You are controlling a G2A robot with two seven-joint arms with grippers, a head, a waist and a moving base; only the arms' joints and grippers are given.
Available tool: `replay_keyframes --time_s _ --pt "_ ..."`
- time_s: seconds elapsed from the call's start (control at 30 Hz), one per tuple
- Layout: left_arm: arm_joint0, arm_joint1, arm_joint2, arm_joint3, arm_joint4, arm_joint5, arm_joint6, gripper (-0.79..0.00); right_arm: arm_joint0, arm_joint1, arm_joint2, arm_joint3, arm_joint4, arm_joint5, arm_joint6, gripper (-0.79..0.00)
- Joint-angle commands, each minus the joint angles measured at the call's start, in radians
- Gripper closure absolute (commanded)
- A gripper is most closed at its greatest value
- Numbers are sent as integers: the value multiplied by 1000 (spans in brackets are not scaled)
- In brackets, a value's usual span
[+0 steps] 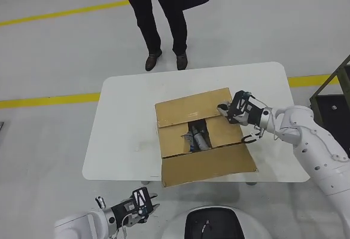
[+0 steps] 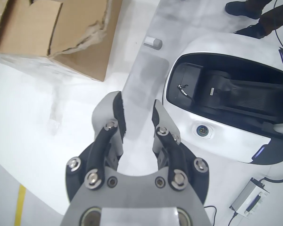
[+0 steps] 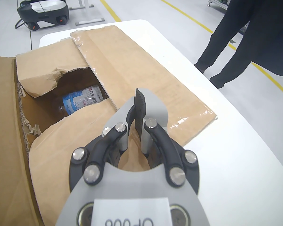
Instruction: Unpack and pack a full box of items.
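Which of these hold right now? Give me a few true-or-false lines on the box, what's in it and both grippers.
1. The left gripper is open and empty. True.
2. The cardboard box sits on the floor. False: it sits on the white table.
3. A labelled bottle lies inside the box. True.
4. The box is sealed shut. False: its flaps are apart, showing the inside.
5. The right gripper hangs over a box flap. True.
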Motion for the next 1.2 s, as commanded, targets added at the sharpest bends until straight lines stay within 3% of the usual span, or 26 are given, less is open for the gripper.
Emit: replay_keyframes --time_s 0.0,0.53,0.93,1.17 --pt "-18 2 24 13 16 0 35 0 2 0 -2 3 1 0 0 0" --pt "-278 5 265 101 150 35 134 0 2 4 -5 7 13 3 -7 0" --pt "-381 1 266 95 101 132 145 0 -1 14 43 -44 62 24 -28 0" --pt "-493 -10 332 164 49 187 75 0 -57 25 126 -167 70 177 -71 0"
